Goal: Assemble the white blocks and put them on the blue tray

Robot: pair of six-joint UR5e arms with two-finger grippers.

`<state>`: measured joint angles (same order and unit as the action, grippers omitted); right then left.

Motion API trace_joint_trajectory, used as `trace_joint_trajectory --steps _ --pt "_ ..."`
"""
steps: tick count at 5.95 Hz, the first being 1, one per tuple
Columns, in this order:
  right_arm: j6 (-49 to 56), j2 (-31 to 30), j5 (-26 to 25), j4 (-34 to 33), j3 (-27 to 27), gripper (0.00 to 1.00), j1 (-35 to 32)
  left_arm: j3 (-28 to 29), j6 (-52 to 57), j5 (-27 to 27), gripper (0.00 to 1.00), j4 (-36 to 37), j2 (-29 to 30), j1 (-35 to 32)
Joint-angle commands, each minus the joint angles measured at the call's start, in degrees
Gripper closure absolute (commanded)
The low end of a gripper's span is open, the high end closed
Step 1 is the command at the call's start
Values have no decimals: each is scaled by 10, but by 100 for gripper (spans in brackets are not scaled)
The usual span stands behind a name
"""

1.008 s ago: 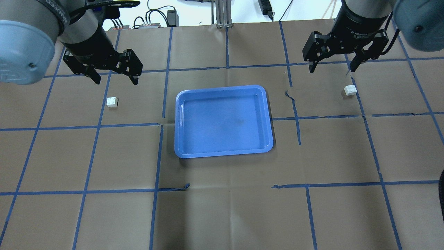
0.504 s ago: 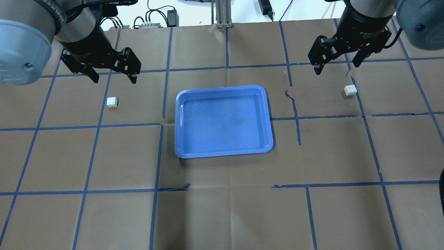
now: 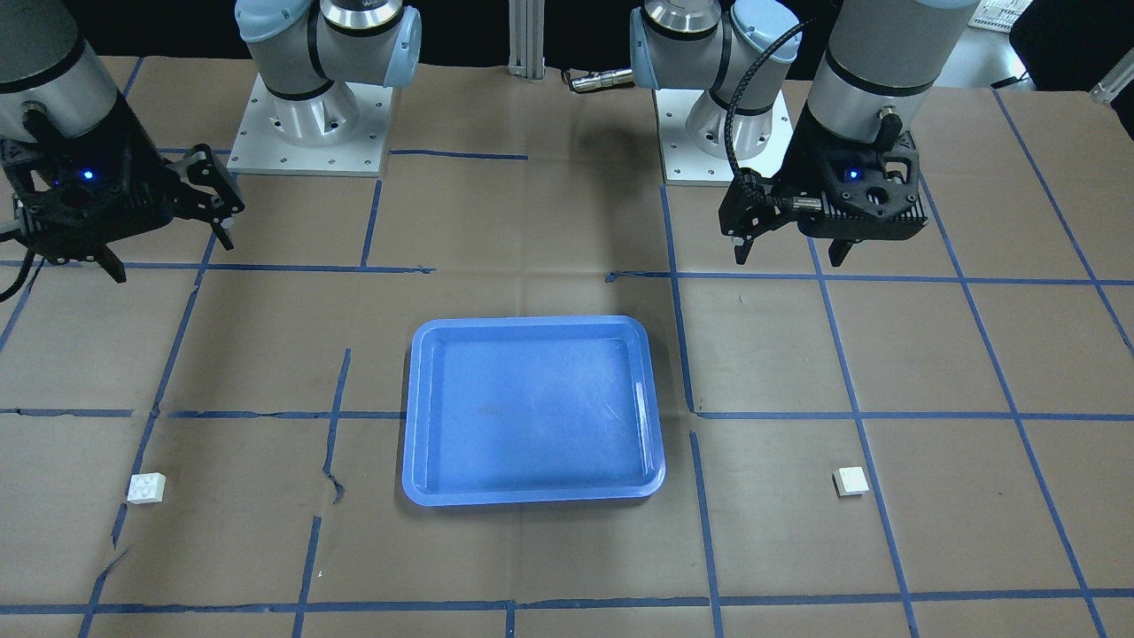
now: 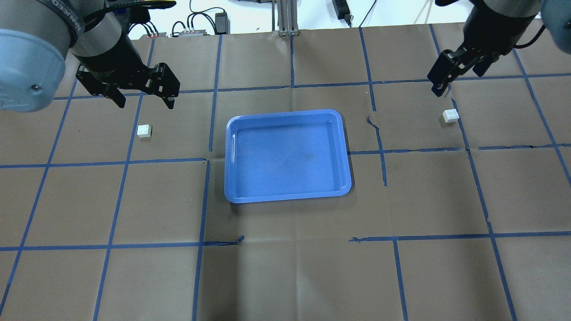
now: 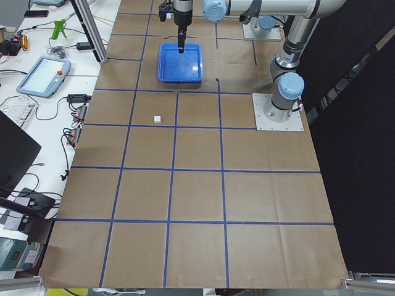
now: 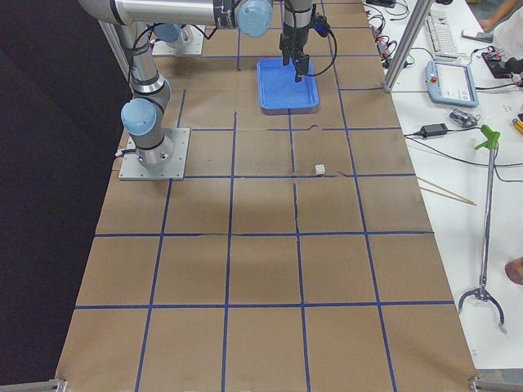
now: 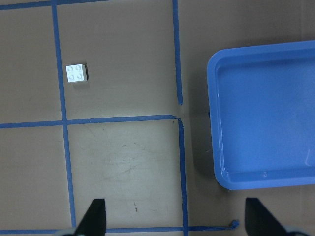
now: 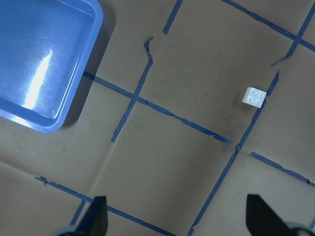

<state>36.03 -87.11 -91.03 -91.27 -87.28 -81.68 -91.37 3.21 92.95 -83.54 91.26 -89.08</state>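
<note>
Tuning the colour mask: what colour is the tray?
The tray is plain blue, no pattern; shows best in the overhead exterior view.

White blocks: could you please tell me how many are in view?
2. The left block lies left of the tray; the right block lies right of it. Neither is in the tray, and none seems hidden.

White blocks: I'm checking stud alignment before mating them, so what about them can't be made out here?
- Left white block: a speck in exterior left, studs too small to see; washed out in front-facing too.
- Right white block: likewise a speck in exterior right.
- Both undersides: hidden against the table in every view.
</note>
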Motion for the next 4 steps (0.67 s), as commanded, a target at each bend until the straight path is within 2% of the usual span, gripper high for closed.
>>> trace_joint_trajectory --steps 1,2,4 --pt "228 0 1 -2 -1 0 37 -8 -7 -6 1 31 14 33" --pt "350 0 2 -15 -1 0 64 6 4 -17 1 32 37 42" --pt "599 53 1 -44 4 0 81 15 7 -34 1 59 116 45"
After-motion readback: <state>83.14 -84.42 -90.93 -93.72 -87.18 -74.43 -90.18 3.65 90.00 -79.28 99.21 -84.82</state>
